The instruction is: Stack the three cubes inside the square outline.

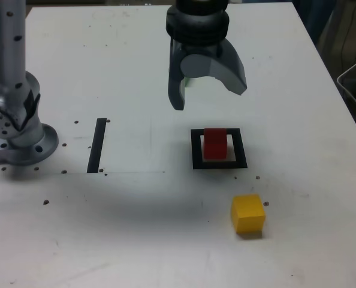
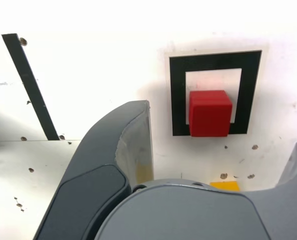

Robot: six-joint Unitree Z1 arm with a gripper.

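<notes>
The arm's base [image 1: 19,147] is a round silver-grey metal flange with small dark bolt holes around its rim and a squared block at its outer edge. Above the base sits a rounded silver joint housing with a black panel on its side and a shiny domed cap dotted with screws. A pale grey tubular link [image 1: 9,36] rises from that housing, marked with a few small dark screw heads. The gripper [image 1: 208,93] is dark slate-grey plastic, hung below a glossy black ribbed collar. Its two fingers [image 2: 113,150] are broad, curved and shell-like, with paler, flat inner faces and a matte finish.
</notes>
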